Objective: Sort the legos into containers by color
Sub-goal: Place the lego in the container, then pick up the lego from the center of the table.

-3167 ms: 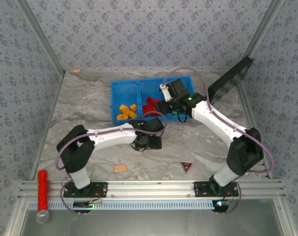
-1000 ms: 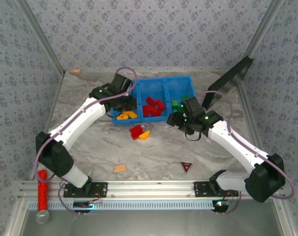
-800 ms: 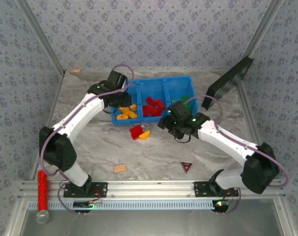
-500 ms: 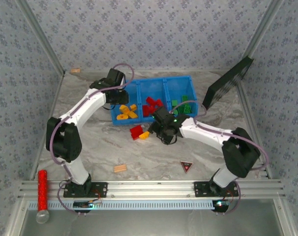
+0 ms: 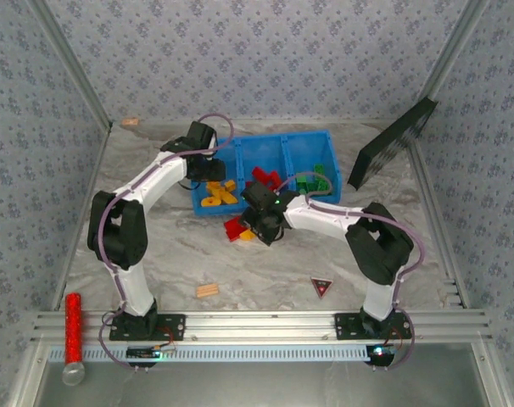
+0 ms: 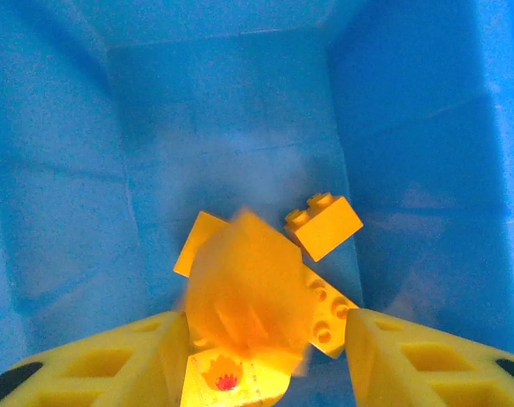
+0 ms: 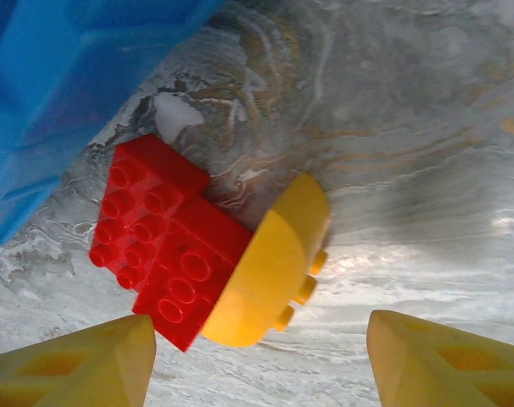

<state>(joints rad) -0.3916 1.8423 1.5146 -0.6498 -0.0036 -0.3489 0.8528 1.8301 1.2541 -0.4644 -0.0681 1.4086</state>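
Near edge of worktop (image 5: 155, 246): wood piece (image 5: 208, 290) and dark triangle (image 5: 322, 287), both well apart from the bricks.

Right end effector (image 7: 259, 339) hovers low over the worktop, fingers spread wide, nothing gripped. Red brick (image 7: 155, 246) and yellow half-round brick (image 7: 270, 271) lie touching each other on the worktop just ahead of it, roughly centred between the fingers and just outside the near wall of the bin (image 7: 53, 85).

Bin, left to right: yellow bricks (image 5: 216, 195), red bricks (image 5: 261, 178), green bricks (image 5: 312, 182), one colour per compartment.

Left end effector (image 6: 267, 326) is above the left compartment, fingers apart. A blurred yellow brick (image 6: 244, 292) sits between them with a clear gap to the right finger. Can't tell if it touches the left finger. The yellow bricks lie on the bin floor below it.
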